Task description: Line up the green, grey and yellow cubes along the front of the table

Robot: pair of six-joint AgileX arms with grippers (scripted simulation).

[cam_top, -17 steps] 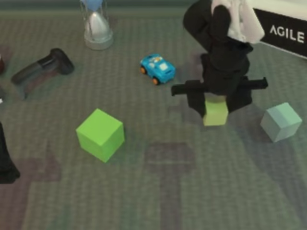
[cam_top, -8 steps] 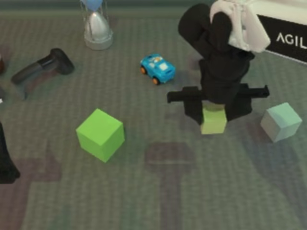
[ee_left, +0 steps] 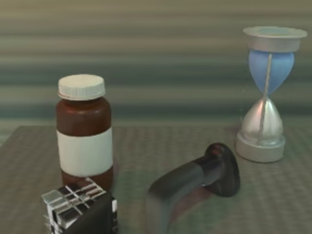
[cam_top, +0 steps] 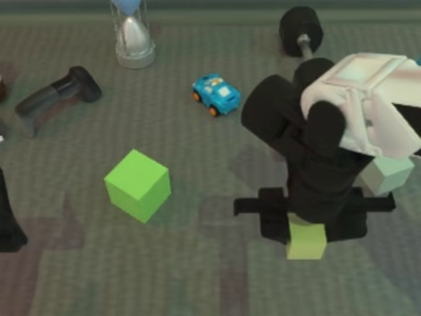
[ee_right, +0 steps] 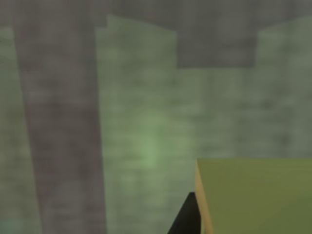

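My right gripper (cam_top: 306,232) is shut on the small yellow cube (cam_top: 306,241), held toward the front of the table, right of centre. In the right wrist view the yellow cube (ee_right: 256,195) fills a corner over the table's weave. The large green cube (cam_top: 137,185) rests left of centre. The grey cube (cam_top: 389,174) sits at the right, partly hidden behind my right arm. My left arm (cam_top: 9,227) stays parked at the left edge, its gripper out of view.
At the back stand an hourglass (cam_top: 133,38), a blue toy car (cam_top: 216,94), a dark scanner-like handle (cam_top: 58,95) and a black dumbbell (cam_top: 301,29). The left wrist view shows a brown pill bottle (ee_left: 84,131) and a mirrored puzzle cube (ee_left: 75,204).
My right arm has carried the yellow cube from the middle of the table toward the front edge. The dumbbell at the back is now uncovered. The grey cube is now partly covered.
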